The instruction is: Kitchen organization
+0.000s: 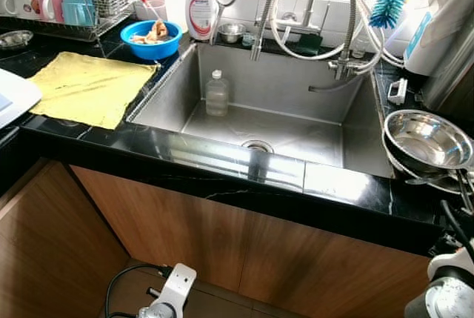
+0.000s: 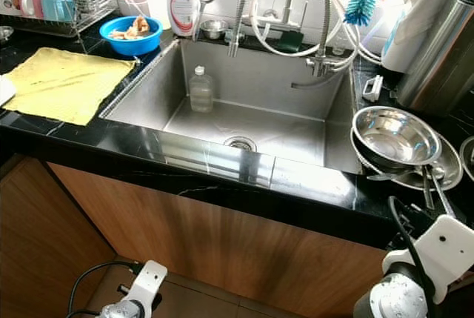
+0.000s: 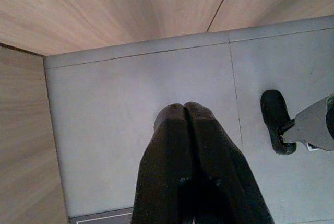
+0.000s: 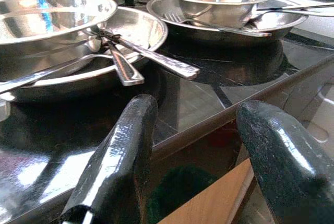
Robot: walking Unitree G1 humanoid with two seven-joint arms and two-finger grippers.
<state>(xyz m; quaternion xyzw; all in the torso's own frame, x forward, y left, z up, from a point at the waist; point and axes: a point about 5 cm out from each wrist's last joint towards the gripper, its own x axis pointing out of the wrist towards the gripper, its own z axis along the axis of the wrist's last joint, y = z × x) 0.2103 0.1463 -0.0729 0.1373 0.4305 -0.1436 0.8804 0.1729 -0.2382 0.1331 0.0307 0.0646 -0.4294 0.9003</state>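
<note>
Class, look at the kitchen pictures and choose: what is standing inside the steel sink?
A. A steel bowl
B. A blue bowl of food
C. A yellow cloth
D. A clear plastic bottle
D. A clear plastic bottle stands upright in the sink, near its back left corner, while the blue bowl, the yellow cloth and the steel bowl all rest on the black counter.

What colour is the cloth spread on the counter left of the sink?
Yellow. The cloth shows best in the left eye view.
</note>
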